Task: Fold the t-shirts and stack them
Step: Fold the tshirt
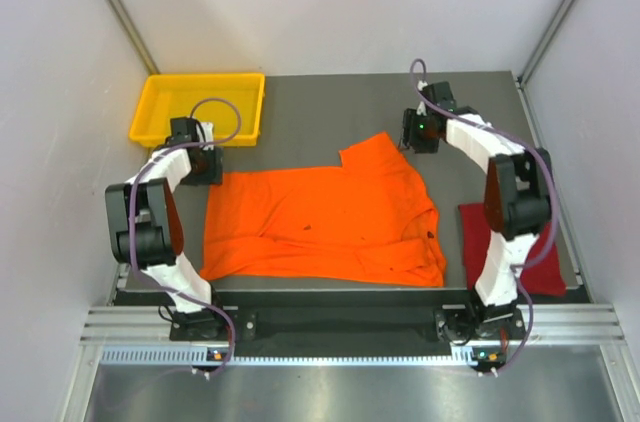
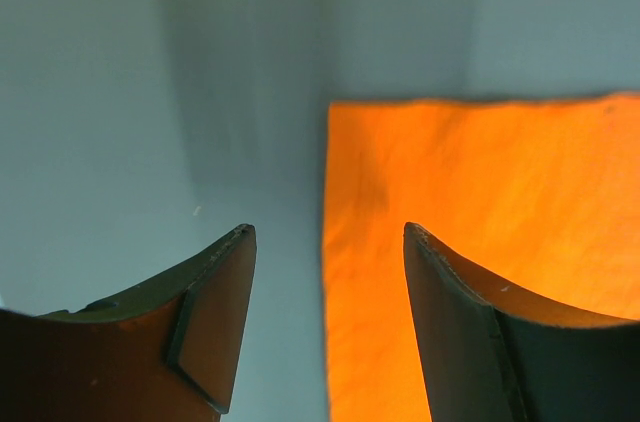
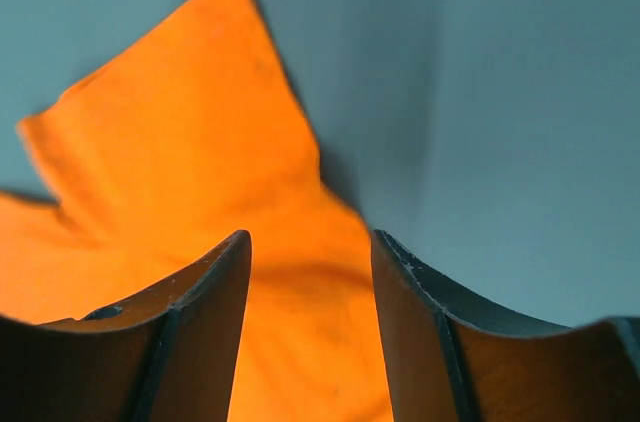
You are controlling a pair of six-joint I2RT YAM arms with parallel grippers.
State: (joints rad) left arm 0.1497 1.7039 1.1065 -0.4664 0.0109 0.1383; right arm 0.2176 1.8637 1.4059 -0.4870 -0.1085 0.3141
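The orange t-shirt [image 1: 320, 217] lies spread flat on the grey table, one sleeve pointing to the back. The dark red t-shirt [image 1: 520, 242] lies at the right edge, partly hidden by my right arm. My left gripper [image 1: 200, 167] is open above the orange shirt's back left corner; in the left wrist view [image 2: 328, 232] the shirt's edge [image 2: 480, 202] runs between the jaws. My right gripper [image 1: 420, 137] is open above the shirt's back right shoulder; in the right wrist view [image 3: 310, 237] the cloth [image 3: 180, 142] lies under the jaws. Neither holds anything.
A yellow plastic tray [image 1: 165, 92] stands at the back left of the table, just behind my left gripper. White walls close in the table on three sides.
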